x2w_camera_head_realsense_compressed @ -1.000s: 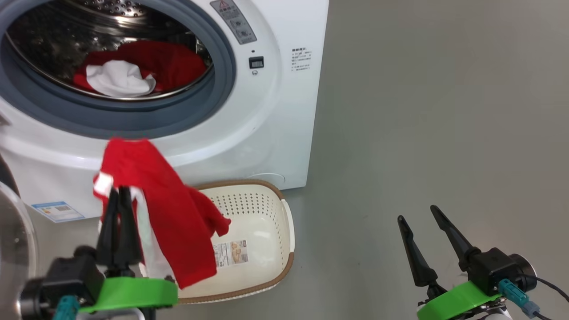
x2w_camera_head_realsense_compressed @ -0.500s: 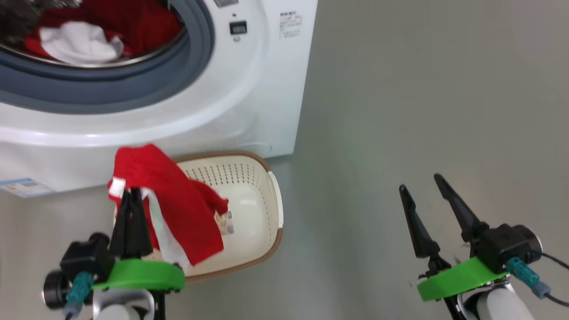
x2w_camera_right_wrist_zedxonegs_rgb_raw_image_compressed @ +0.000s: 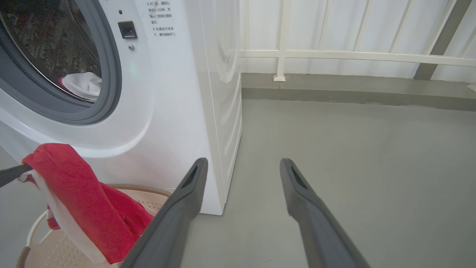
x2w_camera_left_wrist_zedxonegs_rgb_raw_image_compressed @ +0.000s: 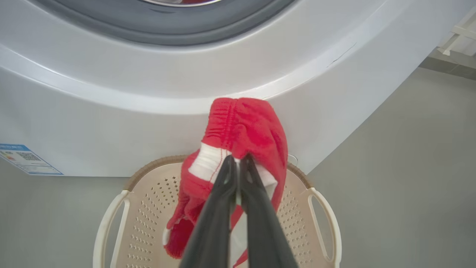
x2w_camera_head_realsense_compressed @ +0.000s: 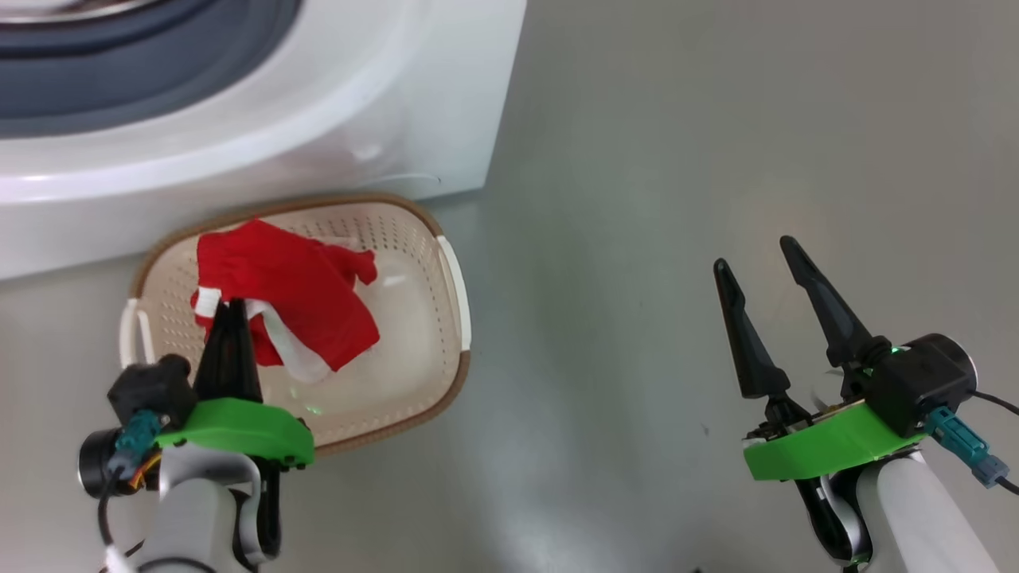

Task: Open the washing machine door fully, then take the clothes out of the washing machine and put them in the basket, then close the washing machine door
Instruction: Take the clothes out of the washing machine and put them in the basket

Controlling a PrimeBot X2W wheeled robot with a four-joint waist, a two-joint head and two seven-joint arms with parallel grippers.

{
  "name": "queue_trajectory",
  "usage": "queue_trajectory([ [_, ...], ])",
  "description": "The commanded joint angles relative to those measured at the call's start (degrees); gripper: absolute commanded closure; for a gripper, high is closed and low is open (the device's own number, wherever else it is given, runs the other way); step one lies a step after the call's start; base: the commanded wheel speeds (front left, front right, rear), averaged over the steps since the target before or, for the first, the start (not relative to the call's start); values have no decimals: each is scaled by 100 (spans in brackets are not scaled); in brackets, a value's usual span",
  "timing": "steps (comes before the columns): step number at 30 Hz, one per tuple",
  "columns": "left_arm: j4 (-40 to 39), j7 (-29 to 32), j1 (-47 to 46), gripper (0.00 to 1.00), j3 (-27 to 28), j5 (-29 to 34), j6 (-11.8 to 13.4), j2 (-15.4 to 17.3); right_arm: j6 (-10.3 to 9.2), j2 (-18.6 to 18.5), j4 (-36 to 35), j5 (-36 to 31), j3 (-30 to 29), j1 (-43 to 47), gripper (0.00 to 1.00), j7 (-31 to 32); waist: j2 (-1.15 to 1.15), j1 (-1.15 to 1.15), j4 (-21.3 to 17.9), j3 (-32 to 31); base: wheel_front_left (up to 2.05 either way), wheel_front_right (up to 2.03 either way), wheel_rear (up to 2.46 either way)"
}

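Holds the left tool [x2w_camera_head_realsense_compressed: 231,306] low on the left, its fingers [x2w_camera_left_wrist_zedxonegs_rgb_raw_image_compressed: 219,208] pressed together and pinching a red garment [x2w_camera_head_realsense_compressed: 302,286], with the pale forearm [x2w_camera_head_realsense_compressed: 191,509] below a green wrist mount [x2w_camera_head_realsense_compressed: 239,430]. Carries the right tool [x2w_camera_head_realsense_compressed: 755,255] well apart on the right, dark fingers spread wide, pointing up and slightly left in the head view.

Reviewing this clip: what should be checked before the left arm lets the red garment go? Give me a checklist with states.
1. Left end effector shut on the red garment: ok.
2. Red garment hangs over the basket: ok.
3. Right end effector open, apart from the basket: ok.
4. Washing machine emptied: not ok, a white piece lies in the drum.
5. Garment's lower end touching the basket floor: cannot tell.
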Motion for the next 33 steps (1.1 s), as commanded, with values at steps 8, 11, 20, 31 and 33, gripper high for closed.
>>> queue_trajectory([
  [8,1279,-68,-498,100,152,-156,-239,38,36,-39,-149,68,148,-174,0,-37,0,0,-236,499,0,0,0],
  [11,1718,-69,-625,100,155,-214,-291,37,36,-37,-149,75,145,-199,0,-37,0,0,-248,532,0,0,0],
  [20,2292,-69,-863,85,210,-349,-398,36,36,-27,-112,80,165,-203,0,-37,0,0,-203,498,0,0,0],
  [31,1878,-69,-521,0,141,-495,-414,36,36,0,95,142,272,-94,0,-37,0,0,-55,-67,0,0,0],
  [33,1679,-69,-402,0,114,-474,-391,36,36,5,146,127,287,-46,0,-37,0,0,-15,-215,0,0,0],
])
